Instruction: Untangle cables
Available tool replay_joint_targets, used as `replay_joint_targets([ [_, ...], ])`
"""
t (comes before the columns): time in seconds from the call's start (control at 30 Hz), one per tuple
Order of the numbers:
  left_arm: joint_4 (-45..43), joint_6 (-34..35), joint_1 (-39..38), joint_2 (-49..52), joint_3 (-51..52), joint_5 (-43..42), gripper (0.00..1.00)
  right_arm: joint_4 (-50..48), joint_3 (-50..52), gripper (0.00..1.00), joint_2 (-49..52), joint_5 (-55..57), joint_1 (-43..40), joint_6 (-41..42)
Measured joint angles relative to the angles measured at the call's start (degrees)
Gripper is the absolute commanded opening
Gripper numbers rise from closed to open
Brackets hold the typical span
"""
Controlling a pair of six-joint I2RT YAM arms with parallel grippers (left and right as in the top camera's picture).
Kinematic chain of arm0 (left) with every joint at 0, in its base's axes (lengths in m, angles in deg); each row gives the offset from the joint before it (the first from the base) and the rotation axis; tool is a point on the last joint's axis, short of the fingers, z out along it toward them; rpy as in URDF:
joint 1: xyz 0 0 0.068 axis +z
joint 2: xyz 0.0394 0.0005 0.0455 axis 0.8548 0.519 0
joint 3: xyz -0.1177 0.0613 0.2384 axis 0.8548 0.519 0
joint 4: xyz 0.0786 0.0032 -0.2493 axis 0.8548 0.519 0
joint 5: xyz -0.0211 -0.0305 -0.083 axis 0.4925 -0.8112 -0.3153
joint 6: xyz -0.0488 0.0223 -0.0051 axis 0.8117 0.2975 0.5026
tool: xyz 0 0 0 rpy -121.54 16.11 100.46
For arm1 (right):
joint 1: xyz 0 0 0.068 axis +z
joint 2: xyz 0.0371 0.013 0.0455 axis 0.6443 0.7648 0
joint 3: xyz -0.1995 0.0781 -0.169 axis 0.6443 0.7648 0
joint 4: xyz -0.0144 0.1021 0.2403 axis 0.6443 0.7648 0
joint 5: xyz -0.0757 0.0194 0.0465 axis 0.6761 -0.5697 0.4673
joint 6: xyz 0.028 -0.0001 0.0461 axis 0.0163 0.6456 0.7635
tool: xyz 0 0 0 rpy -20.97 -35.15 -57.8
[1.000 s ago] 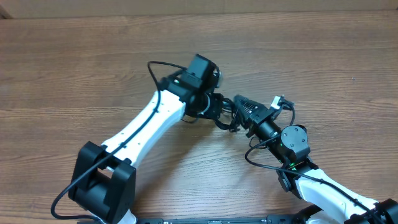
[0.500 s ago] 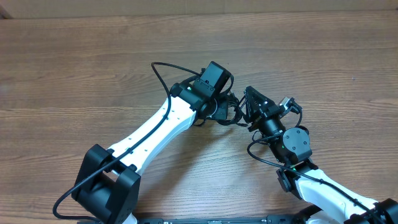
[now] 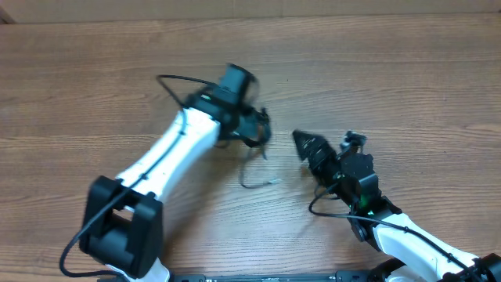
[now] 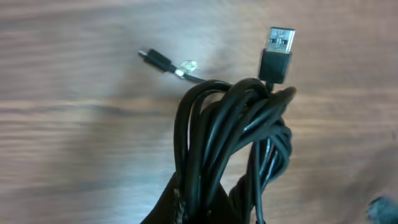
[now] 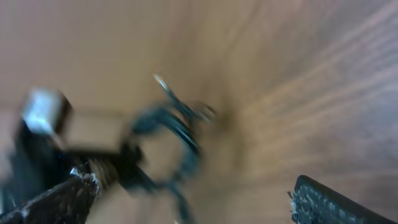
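Note:
The cables point(image 4: 236, 137) are a black bundle looped together, with a USB plug point(image 4: 278, 50) sticking up and a small plug point(image 4: 155, 60) hanging in the air above the wood. My left gripper point(image 4: 211, 208) is shut on the bundle's lower part. In the overhead view the left gripper point(image 3: 261, 125) holds the cables point(image 3: 257, 135) at mid table, and one loose strand point(image 3: 253, 174) hangs down above the wood. My right gripper point(image 3: 301, 141) stands open a short way to the right, apart from the bundle. In the blurred right wrist view, the right gripper point(image 5: 193, 183) has nothing between its fingers and the cables point(image 5: 171, 134) are ahead.
The wooden table point(image 3: 407, 78) stretches all round the arms, its far edge point(image 3: 250, 17) along the top. The left arm's own thicker black wire point(image 3: 168, 82) loops out to its left. The right arm's base point(image 3: 407, 243) fills the near right corner.
The right gripper has opened, let go of the cables and drawn back. The left arm has swung left with the bundle, so the two grippers now stand apart, and a strand now hangs loose from the bundle.

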Motion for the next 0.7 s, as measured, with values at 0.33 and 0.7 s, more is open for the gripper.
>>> replay_joint_targets([
  [0.33,1.22,-1.64,10.93,0.0,0.0,-6.4,0.03,2.89,0.0,1.0,0.0,-14.03,4.2,-22.36],
  [0.7,8.37,26.14,10.86,0.0,0.07,-18.43,0.04,4.24,-0.83,1.0,0.0,2.38,22.36,-39.93],
])
